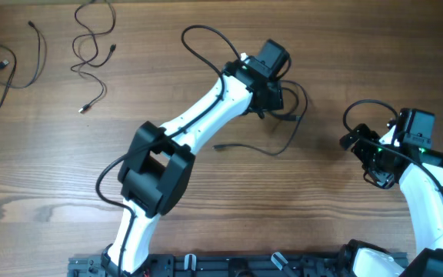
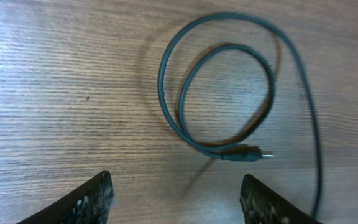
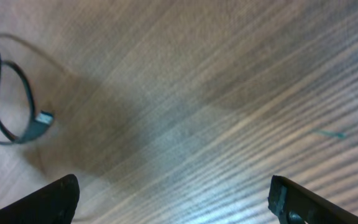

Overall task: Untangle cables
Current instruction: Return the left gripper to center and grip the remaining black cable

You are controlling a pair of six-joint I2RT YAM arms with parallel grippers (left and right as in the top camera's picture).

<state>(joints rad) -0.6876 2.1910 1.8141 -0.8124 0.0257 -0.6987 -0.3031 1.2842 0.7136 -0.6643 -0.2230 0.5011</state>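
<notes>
Cable (image 2: 161, 74), thin, black, looped, with small plug (image 2: 241, 155)

Matt grained wood table (image 2: 73, 74), smooth rubbery black cable (image 2: 240, 154)

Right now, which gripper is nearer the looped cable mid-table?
Left. The left gripper hovers over the looped cable, which lies just ahead of its jaws. The right gripper is off to the cable's right, apart from it.

Bright even light, soft shadow under cable (image 2: 236, 155), right wrist view blurred
</notes>
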